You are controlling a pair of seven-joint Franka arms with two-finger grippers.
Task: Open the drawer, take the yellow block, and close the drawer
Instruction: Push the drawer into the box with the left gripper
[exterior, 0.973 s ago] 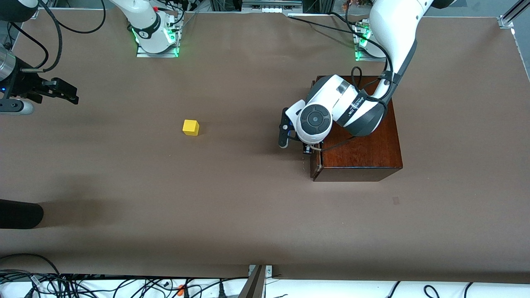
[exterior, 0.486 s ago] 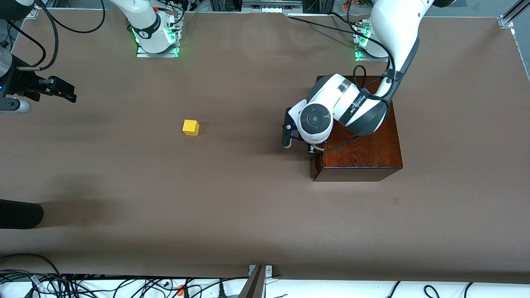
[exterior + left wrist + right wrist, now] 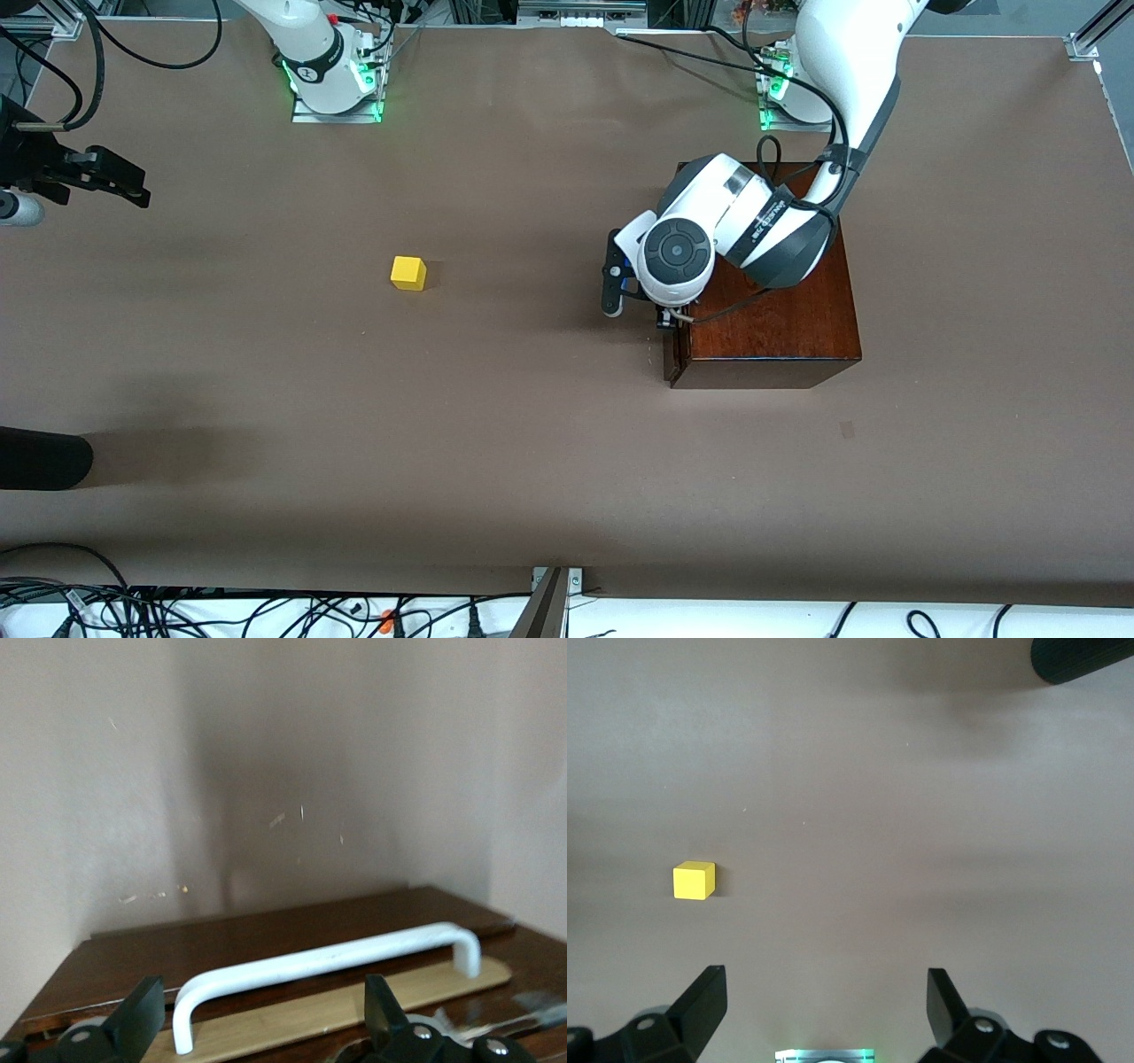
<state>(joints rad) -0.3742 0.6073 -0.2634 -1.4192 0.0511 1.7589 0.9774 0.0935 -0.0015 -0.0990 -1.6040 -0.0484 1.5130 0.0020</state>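
Brown matte table (image 3: 496, 461) fills the frame. Tangled cables (image 3: 221, 611) along a white strip at the bottom edge. Aluminium framing (image 3: 1094, 35) upper right corner. Green lights (image 3: 288, 84) along the top.

Brown table (image 3: 532, 461), matte cover, nearly bare. Black rounded thing (image 3: 40, 458) pokes in over the edge at the right arm's end, nearer the front camera, casting a long soft shadow (can't tell what it is). Small dark mark (image 3: 848, 430) on the cover twd the left arm's end. Along the near edge: white ledge (image 3: 797, 616), tangle of black cables (image 3: 177, 611), metal bracket (image 3: 554, 594) approx mid-edge.
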